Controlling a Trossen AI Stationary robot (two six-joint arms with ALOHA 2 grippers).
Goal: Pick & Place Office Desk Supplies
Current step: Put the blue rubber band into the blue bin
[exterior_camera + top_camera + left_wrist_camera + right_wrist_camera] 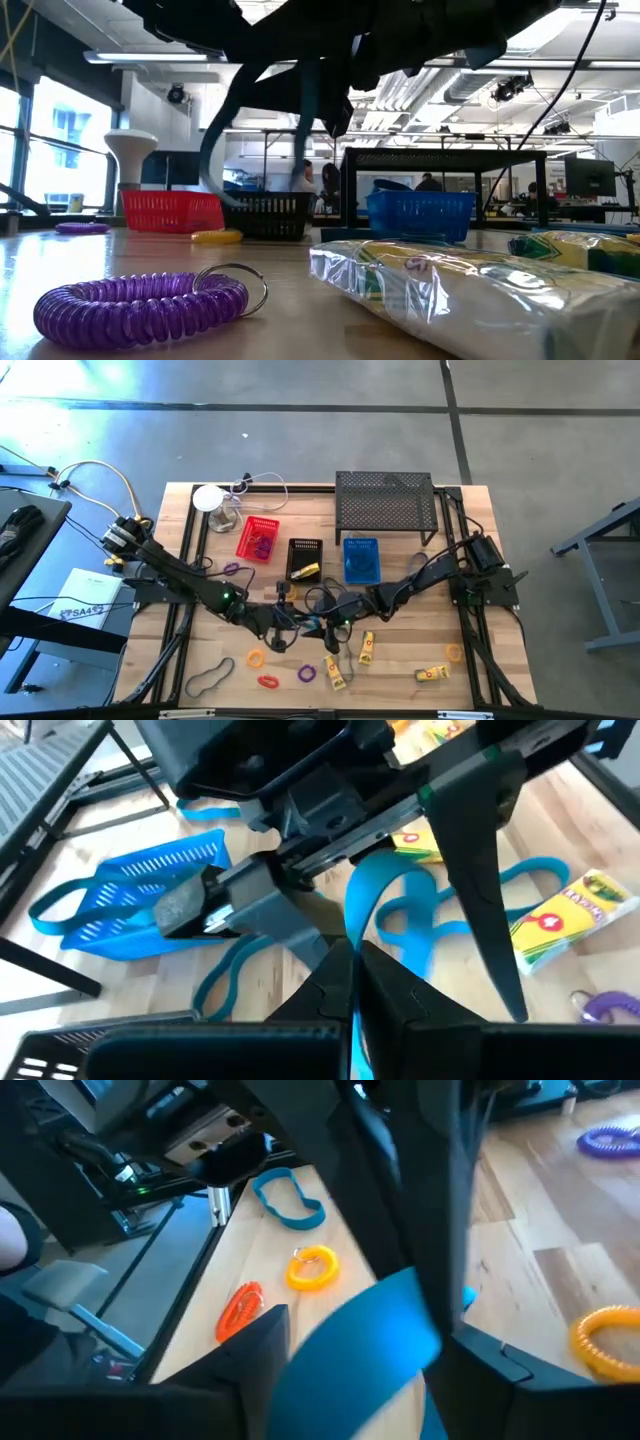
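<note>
The left hand (352, 958) is seen over the middle of the tabletop (400, 695), its fingers pressed together and clamped on a rubber-band loop (385, 895), which is pinched at their tips and hangs in folds below them. The right hand (365, 1370) is met nose to nose just beside it. Its fingers are held apart with a broad part of the same loop lying in the gap between them; whether they press on it cannot be told. In the high view both hands are found close together near the tabletop's centre, the left hand at (285, 622) and the right hand at (318, 625). Behind them a red basket (258, 538), a black basket (304, 552) and a blue basket (361, 560) are set in a row, with a black wire-mesh shelf (385, 500) farther back. On the near side, three yellow-and-black packets (367, 647) (334, 671) (431, 674) are scattered. Small rings are spread about them: orange (256, 658), red (268, 681) and purple (306, 673), with another orange one (455, 653) near the right edge. A second dark loop (208, 678) lies flat toward the near left corner.
</note>
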